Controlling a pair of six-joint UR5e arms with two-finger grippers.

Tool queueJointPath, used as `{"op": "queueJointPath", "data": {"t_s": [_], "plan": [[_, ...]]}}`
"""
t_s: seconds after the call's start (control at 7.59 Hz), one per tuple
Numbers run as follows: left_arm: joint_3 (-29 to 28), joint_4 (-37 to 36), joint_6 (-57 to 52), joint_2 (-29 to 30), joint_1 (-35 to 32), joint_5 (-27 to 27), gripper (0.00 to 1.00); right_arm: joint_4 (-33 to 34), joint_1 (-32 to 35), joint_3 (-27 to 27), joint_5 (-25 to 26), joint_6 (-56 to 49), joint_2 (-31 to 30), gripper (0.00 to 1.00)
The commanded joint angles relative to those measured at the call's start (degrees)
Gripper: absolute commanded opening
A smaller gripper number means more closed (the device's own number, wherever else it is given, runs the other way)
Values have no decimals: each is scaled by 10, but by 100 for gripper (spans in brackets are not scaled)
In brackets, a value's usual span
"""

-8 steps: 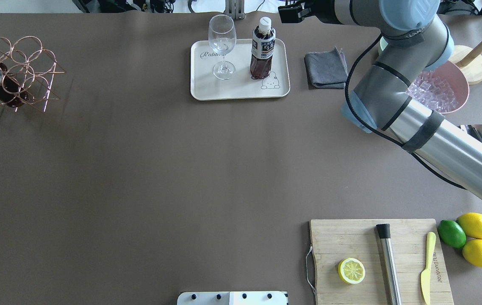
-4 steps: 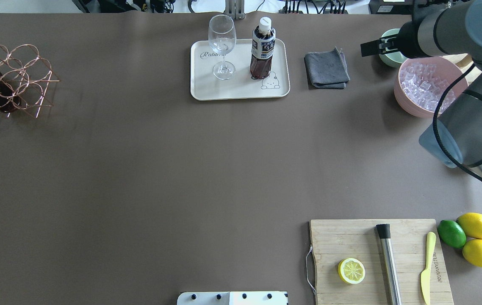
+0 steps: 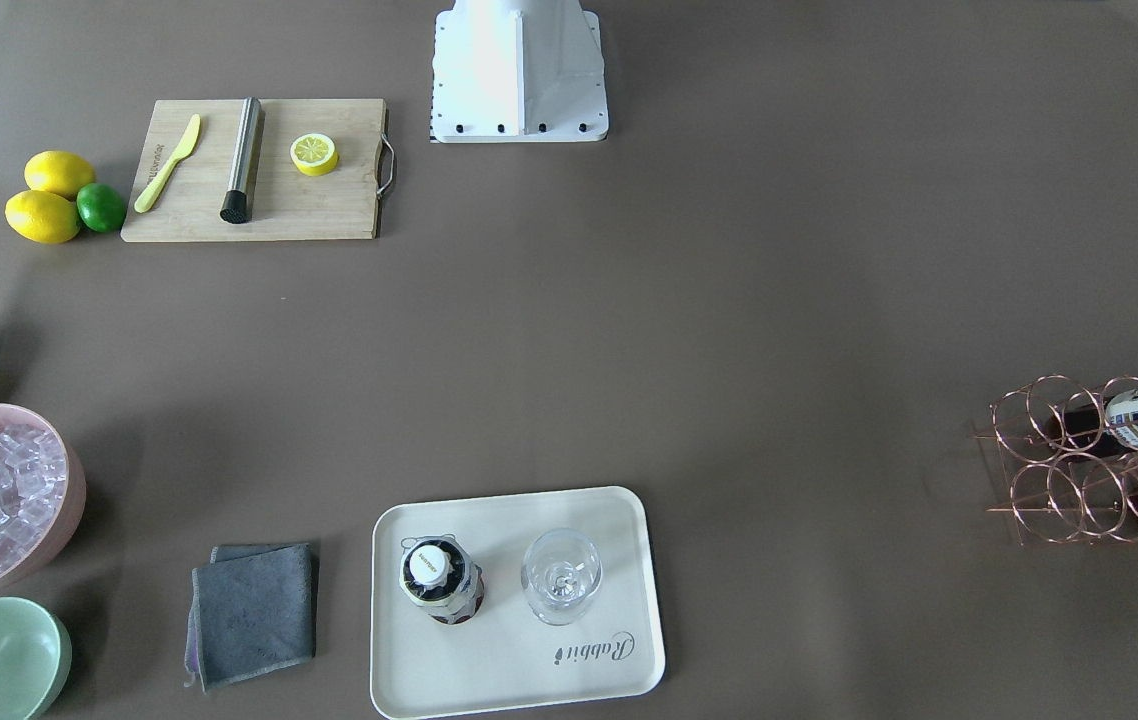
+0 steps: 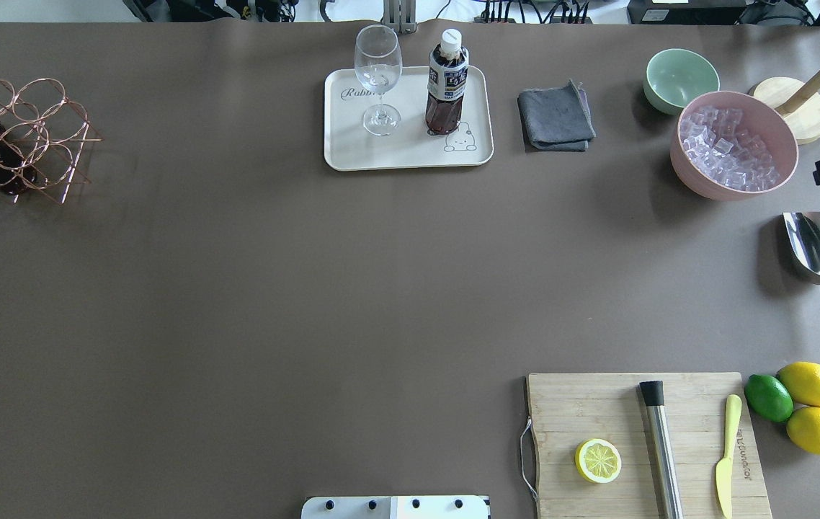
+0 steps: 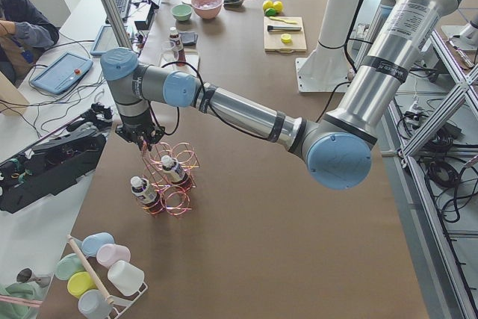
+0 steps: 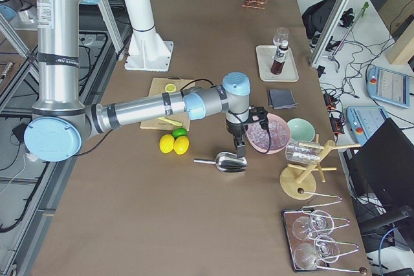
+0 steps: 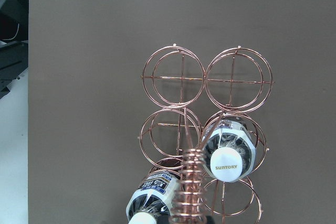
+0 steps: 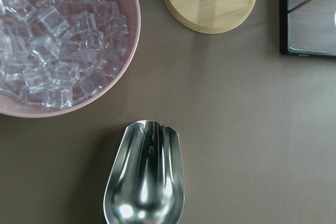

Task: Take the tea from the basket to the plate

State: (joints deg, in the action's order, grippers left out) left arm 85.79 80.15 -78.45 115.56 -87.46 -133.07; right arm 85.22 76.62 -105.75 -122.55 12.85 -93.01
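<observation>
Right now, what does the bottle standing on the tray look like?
The bottle is small and looks like clear plastic. It is full of dark red-brown drink, its white screw cap is on, and a pale label with dark print wraps round its upper half. It stands upright on the cream tray, just behind the printed bear. A wine glass stands beside it without touching. Nothing holds the bottle; only the tray touches it.
</observation>
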Motion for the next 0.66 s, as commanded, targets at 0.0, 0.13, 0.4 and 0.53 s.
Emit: {"op": "queueJointPath", "data": {"t_s": [0.0, 0.13, 0.4, 0.53], "plan": [[1, 0, 0, -1, 1, -1, 0, 59, 91, 4, -58, -120, -20, 100], [2, 0, 0, -1, 1, -1, 0, 102, 125, 1, -84, -157, -21, 100], [4, 0, 0, -1, 1, -1, 0, 108, 162, 1, -102, -199, -53, 100], [4, 0, 0, -1, 1, -1, 0, 105, 171, 3, -115, -199, -68, 100]]}}
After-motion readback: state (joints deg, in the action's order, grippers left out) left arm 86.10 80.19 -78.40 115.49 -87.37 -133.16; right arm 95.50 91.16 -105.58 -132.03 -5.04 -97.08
